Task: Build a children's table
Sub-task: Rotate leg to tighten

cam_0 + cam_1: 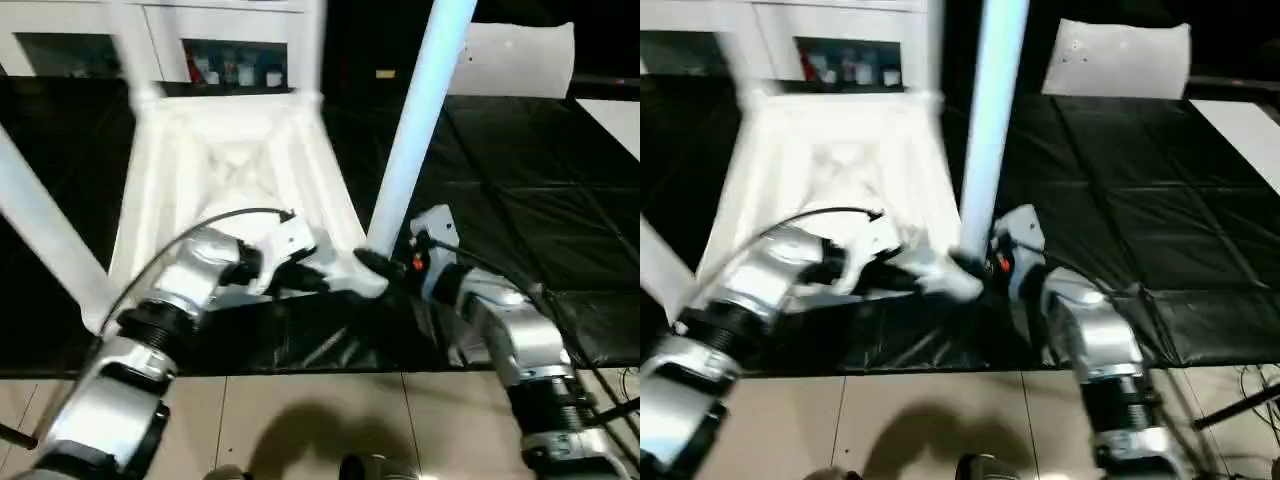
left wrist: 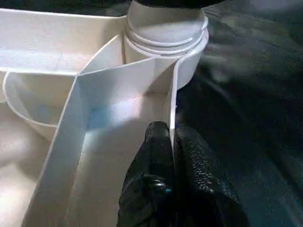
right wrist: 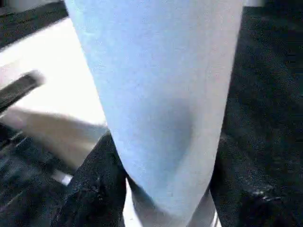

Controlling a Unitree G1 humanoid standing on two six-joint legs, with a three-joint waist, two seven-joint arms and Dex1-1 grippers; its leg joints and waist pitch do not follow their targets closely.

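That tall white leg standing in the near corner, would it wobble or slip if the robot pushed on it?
The leg looks like a stiff, smooth plastic tube, so probably light and a bit slippery. Long and leaning, it might sway until fully seated in its socket. The left tool pinching the tabletop rib should help steady things.

Tabletop point(image 1: 235, 160) upturned — legs point(image 1: 420, 110) up, blurred.

Near-right leg point(image 1: 418, 120): top cut by frame edge; foot hidden behind right gripper point(image 1: 385, 265). Far legs point(image 1: 135, 50) smeared, upper ends cut off. Left leg point(image 1: 45, 225) cut at frame edge. Cabinet point(image 1: 235, 62) contents too small to identify. Right fingers point(image 3: 97, 189) visible on both sides of the leg.
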